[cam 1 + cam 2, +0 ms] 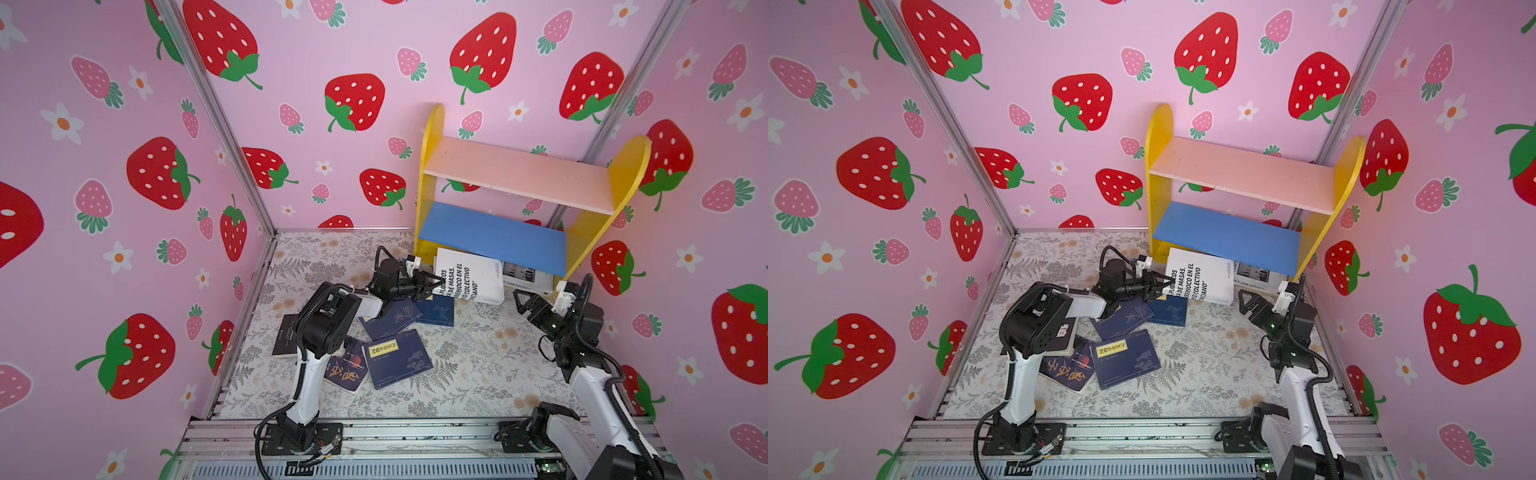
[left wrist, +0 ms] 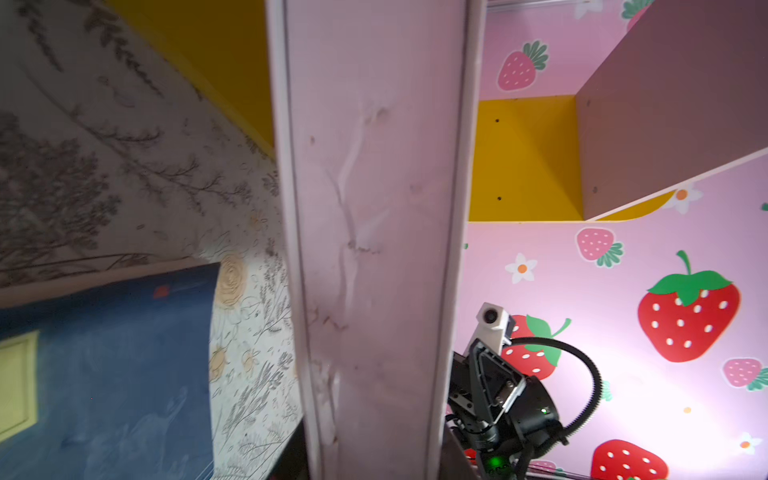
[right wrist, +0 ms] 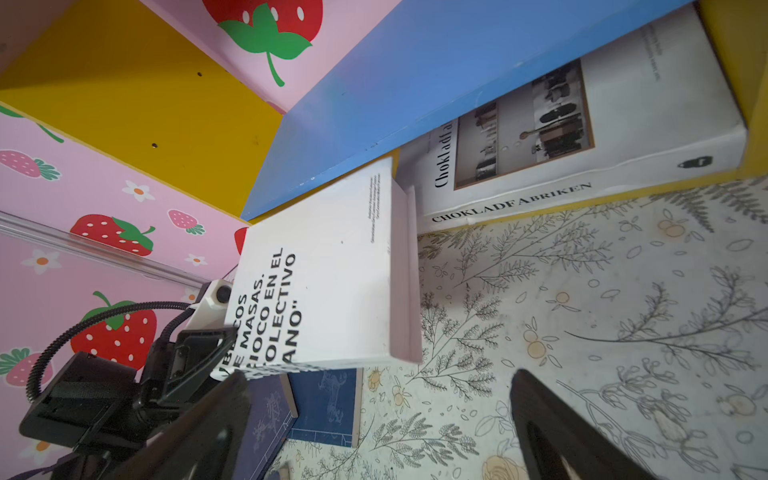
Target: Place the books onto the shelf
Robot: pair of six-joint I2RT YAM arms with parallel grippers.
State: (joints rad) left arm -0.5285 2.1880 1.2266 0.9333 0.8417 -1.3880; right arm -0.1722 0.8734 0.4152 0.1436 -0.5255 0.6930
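Note:
My left gripper is shut on the left edge of a white book with black lettering, which tilts up with its far end against the shelf's blue lower board. In the left wrist view the book's edge fills the middle. My right gripper hangs open over the floor right of that book, and its fingers hold nothing. A second white book lies under the blue board. Three navy books and two dark books lie on the floor.
The shelf stands in the back right corner, with its yellow side panels close to the strawberry-print walls. The floral floor cloth is bare between my right arm and the navy books. A metal rail runs along the front.

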